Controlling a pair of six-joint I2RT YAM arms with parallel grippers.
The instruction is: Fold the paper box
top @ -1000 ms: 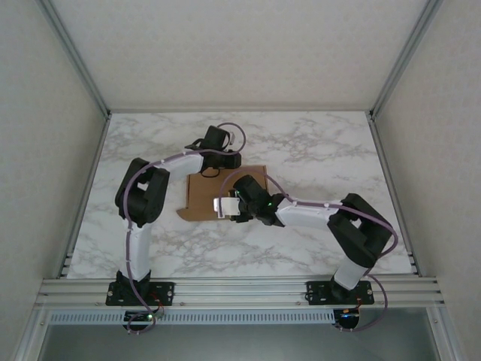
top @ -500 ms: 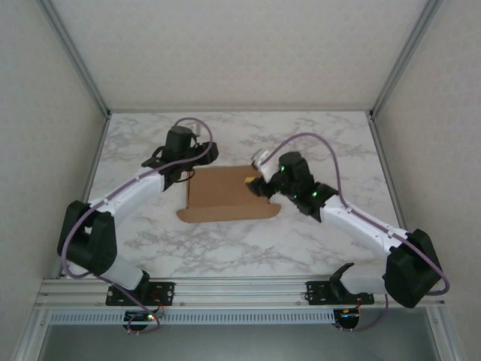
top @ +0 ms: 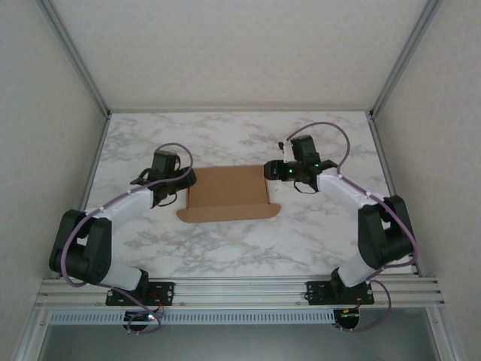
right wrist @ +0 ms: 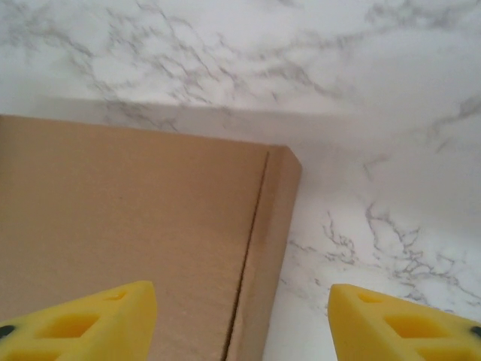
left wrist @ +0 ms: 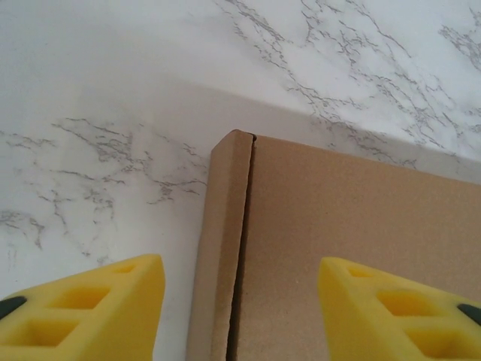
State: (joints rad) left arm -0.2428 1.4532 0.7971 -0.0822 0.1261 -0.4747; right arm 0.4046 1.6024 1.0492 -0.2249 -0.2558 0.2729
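Brown paper box (top: 228,192) looks nearly folded: left gripper (left wrist: 240,316) and right gripper (right wrist: 244,323), both open and empty, have retreated to its ends.

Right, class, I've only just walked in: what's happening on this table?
A brown paper box lies on the marble table, looking mostly folded. The robot's left tool hovers open over the box's left edge, and its right tool hovers open over the right edge. Neither holds anything.

Lies flat near the centre of the marble table (top: 316,241): plain brown paper box (top: 228,192), lid down, rounded flap splayed toward 6 o'clock.
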